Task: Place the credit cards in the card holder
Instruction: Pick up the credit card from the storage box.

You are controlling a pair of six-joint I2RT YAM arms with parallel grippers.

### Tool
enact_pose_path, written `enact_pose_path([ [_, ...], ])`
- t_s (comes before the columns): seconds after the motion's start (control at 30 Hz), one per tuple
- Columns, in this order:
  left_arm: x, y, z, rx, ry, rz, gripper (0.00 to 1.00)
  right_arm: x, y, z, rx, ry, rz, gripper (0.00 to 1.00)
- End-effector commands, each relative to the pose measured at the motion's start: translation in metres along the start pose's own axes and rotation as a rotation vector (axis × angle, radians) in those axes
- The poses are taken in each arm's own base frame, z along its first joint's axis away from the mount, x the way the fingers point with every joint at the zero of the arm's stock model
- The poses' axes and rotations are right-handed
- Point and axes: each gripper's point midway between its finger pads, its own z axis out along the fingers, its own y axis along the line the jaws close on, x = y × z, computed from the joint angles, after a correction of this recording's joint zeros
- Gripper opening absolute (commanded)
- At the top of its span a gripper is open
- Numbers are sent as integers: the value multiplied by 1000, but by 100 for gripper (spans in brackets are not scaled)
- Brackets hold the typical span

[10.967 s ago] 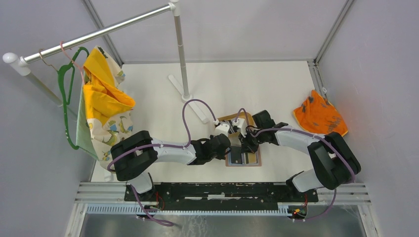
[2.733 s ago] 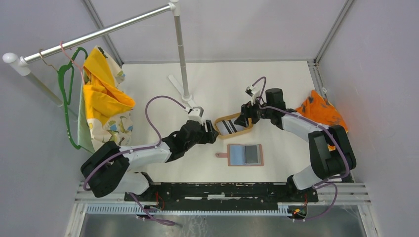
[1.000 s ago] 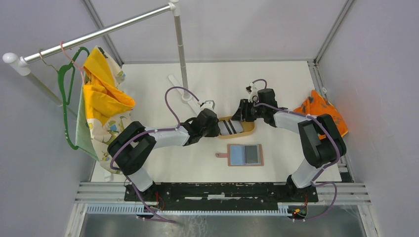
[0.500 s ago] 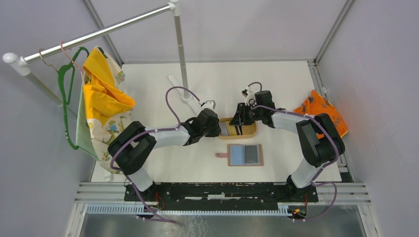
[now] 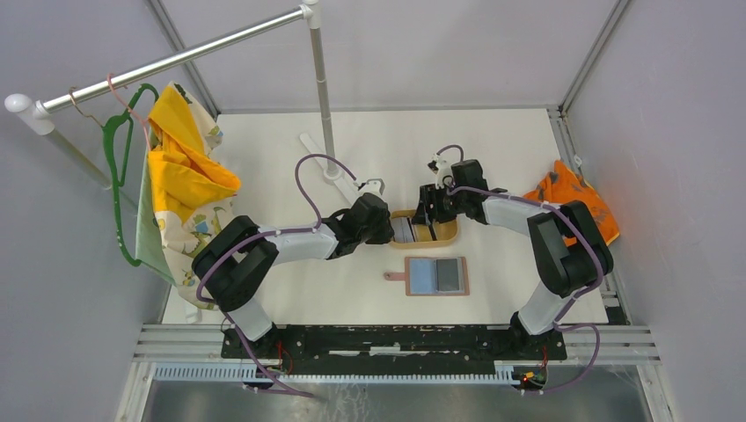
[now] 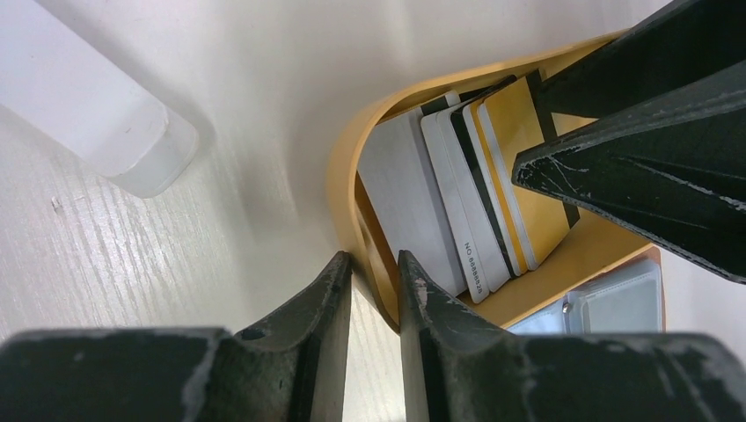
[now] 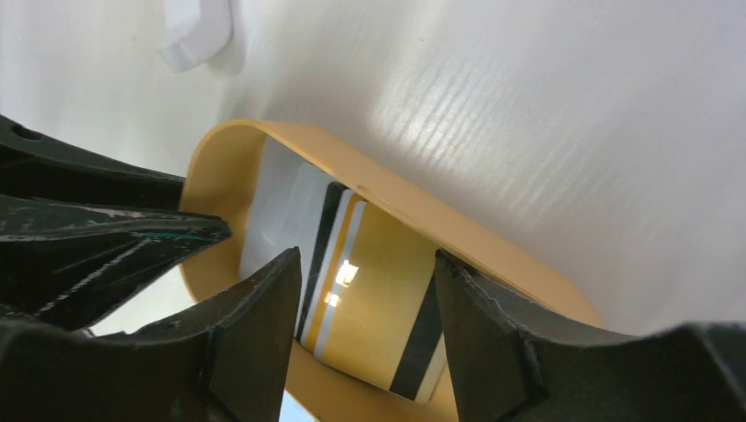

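The tan oval tray (image 5: 445,235) sits behind the open reddish-brown card holder (image 5: 435,275), which shows a blue and a dark card in its slots. In the tray, several credit cards overlap: a grey one (image 6: 400,189), a white one (image 6: 459,211) and a gold one with dark stripes (image 7: 391,290) on top. My left gripper (image 6: 374,257) is closing on the tray's left rim (image 6: 345,176), one finger outside and one inside. My right gripper (image 7: 365,259) hangs open just over the tray, its fingers on either side of the gold card. From above, the left gripper (image 5: 387,230) and right gripper (image 5: 428,211) meet at the tray.
The clothes rack's pole and white foot (image 5: 327,154) stand just behind the left gripper; the foot's end (image 6: 114,132) shows close to the tray. Yellow printed fabric on a green hanger (image 5: 185,189) hangs at the left. An orange cloth (image 5: 570,209) lies at the right.
The right gripper has moved over the cards and its jaws have widened. The tray has settled slightly; the left gripper is closing on the rim.
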Motion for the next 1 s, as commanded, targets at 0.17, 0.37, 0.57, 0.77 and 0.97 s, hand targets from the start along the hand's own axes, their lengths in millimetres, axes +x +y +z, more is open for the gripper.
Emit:
enact_pose_path([
  [0.17,-17,-23,2,68,-40,-19,31,-11,-22,-6,179,8,-144,68],
  [0.37,-16,-23,1,74,-39,-20,30,8,-1,10,90,70,-133,69],
  [0.57,-18,-26,0,89,-42,-19,30,14,30,16,-61,85,-106,69],
  [0.77,-16,-29,1,104,-34,-20,29,21,40,20,-129,108,-82,69],
  [0.97,-17,-33,0,125,-33,-21,29,23,46,21,-157,119,-91,70],
])
